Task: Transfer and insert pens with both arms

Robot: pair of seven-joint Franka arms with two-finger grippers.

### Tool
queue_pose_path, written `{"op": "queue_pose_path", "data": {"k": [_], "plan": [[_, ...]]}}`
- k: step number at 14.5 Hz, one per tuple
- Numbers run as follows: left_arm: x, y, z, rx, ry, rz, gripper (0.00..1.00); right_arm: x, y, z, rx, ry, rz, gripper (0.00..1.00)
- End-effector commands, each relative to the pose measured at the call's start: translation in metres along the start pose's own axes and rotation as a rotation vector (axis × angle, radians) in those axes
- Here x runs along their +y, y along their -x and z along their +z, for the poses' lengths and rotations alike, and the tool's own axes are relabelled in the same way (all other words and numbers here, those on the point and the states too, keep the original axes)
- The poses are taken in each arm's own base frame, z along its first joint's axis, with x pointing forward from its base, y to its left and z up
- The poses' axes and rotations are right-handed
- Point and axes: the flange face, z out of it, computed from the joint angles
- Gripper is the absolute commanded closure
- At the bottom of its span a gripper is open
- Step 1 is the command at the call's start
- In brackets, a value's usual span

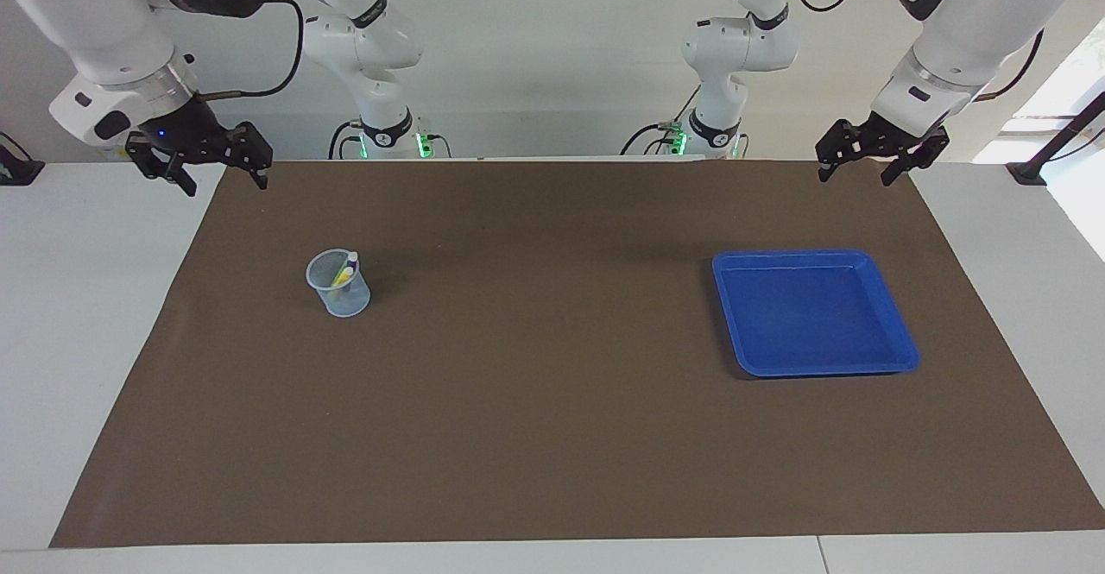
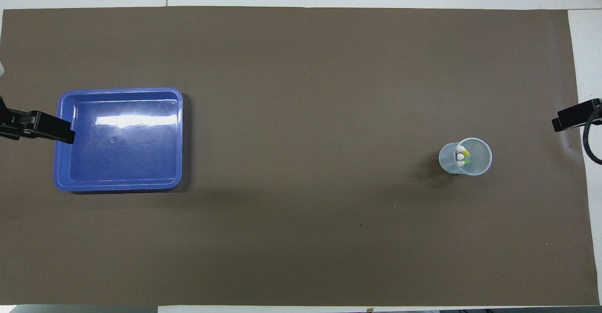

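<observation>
- The pens (image 1: 346, 271) stood together in the clear cup (image 1: 338, 283) on the mat (image 1: 552, 436) over the desk (image 1: 78, 298), toward the right arm's end, caps up, their long axes close to upright and leaning on the cup's wall.
- The right hand (image 1: 220, 173) hung by the middle of the mat's right end, fingers spread wide, holding nothing.
- The cup sat a little nearer the robots than that hand, and this arm looked the nearer one for any reach.
- The left hand (image 1: 857, 173) waited over the tray's outer edge, jaws wide, empty.
- The blue tray (image 1: 898, 351) lay bare at its end.
- All three pens seemed already inserted.
</observation>
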Motion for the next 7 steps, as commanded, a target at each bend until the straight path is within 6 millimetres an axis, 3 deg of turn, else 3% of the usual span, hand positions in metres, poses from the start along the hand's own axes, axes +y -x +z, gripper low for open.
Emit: {"op": "queue_pose_path", "data": {"k": [1,7], "plan": [[0.0008,0.0013,-0.0055,-0.006,0.011,-0.008,0.00,-0.0041,-0.0004,0.0004,-0.009,0.001,0.016,0.00],[-0.0001,0.0011,-0.0057,-0.003,0.011,-0.010,0.00,-0.0033,-0.0011,0.0015,-0.012,0.001,0.018,0.00]]}}
